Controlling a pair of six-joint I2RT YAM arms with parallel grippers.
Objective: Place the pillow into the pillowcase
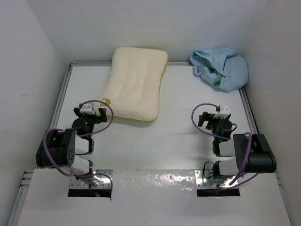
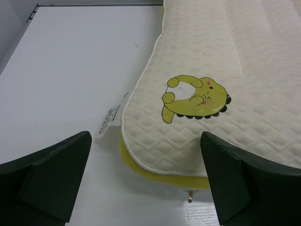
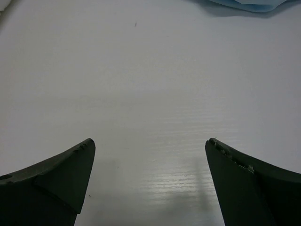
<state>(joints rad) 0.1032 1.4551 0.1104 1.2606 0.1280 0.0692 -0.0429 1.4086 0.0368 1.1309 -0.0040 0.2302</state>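
Observation:
The cream-white pillow (image 1: 135, 83) lies flat at the back middle of the table, its near corner close to my left gripper (image 1: 91, 114). In the left wrist view the pillow (image 2: 225, 84) shows a quilted top, a yellow cartoon patch, a yellow edge band and a small white tag (image 2: 111, 118). My left gripper (image 2: 146, 183) stands open just short of that corner, holding nothing. The light blue pillowcase (image 1: 220, 68) sits crumpled at the back right corner, some green showing in its folds. My right gripper (image 1: 214, 118) is open over bare table, well short of the pillowcase (image 3: 244, 4).
White walls close in the table on the left, back and right. A metal rail (image 1: 248, 110) runs along the right edge, another (image 1: 62, 94) along the left. Both arm bases sit at the near edge.

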